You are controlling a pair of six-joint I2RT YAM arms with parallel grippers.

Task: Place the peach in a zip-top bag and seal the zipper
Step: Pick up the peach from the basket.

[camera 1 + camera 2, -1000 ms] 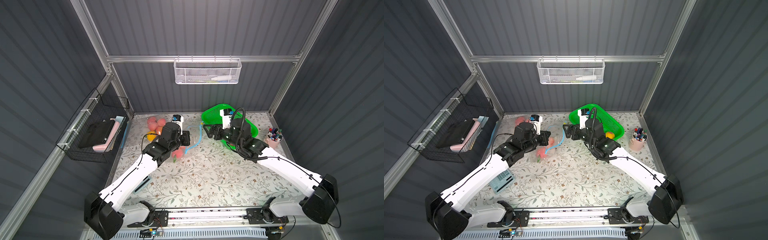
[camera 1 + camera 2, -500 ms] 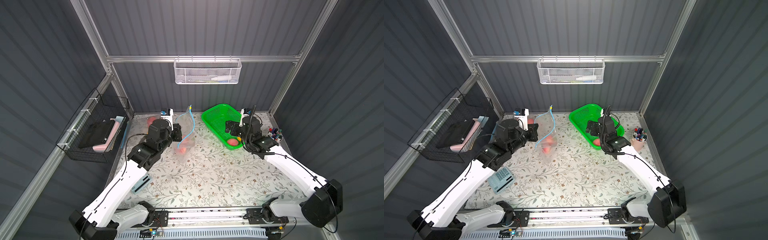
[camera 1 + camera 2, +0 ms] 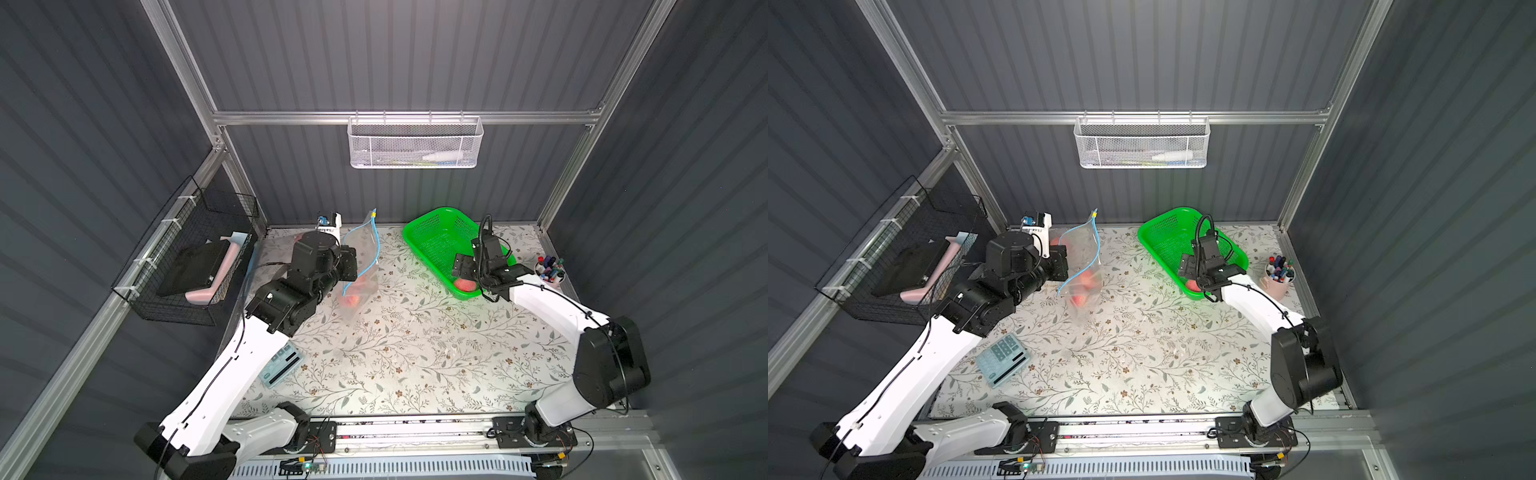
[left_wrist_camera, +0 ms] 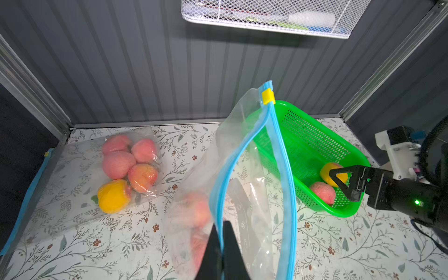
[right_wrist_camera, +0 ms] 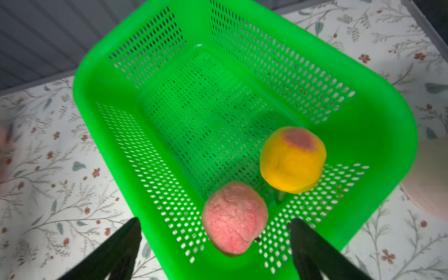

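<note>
A pink peach (image 5: 234,219), round with a matt, faintly cracked skin, lies in a corner of a green basket (image 5: 101,80) made of perforated plastic. A smooth yellow peach (image 5: 292,160) sits just beside it. The right gripper (image 5: 215,225) hovers over the pink peach, fingers spread wide and empty.

Beside the basket, the left gripper (image 4: 221,232) pinches the blue zipper rim of a clear, floppy zip-top bag (image 4: 232,126). The bag's mouth gapes, its yellow slider (image 4: 267,96) is at one end, and there is pink fruit inside. Picking, bagging and sealing appear left to do.

Farther from the basket, another filled bag (image 4: 80,169) lies on the floral worktop (image 4: 121,242).
</note>
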